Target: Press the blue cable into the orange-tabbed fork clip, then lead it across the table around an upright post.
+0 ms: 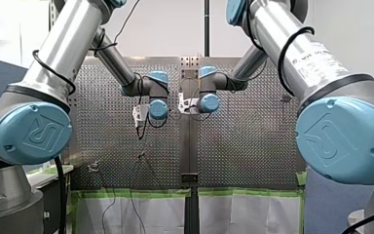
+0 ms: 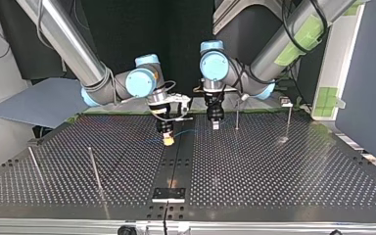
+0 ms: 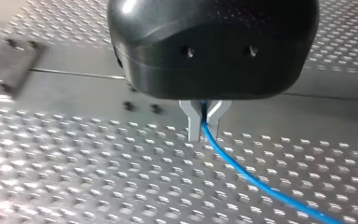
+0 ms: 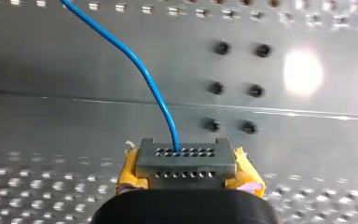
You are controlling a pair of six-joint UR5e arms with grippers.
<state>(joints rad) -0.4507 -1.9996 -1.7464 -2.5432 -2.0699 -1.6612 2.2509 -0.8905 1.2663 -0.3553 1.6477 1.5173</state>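
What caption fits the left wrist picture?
My left gripper pinches the blue cable over the perforated table.

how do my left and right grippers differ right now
My left gripper has bare, slim metal fingers; my right gripper has broad perforated fingers with yellow pads. In the top view my right gripper hangs nearer the camera than my left. Both are shut on the blue cable.

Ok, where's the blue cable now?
The blue cable spans the centre strip at its far end in the top view, gripped by my right hand at that view's left and my left hand just right of it.
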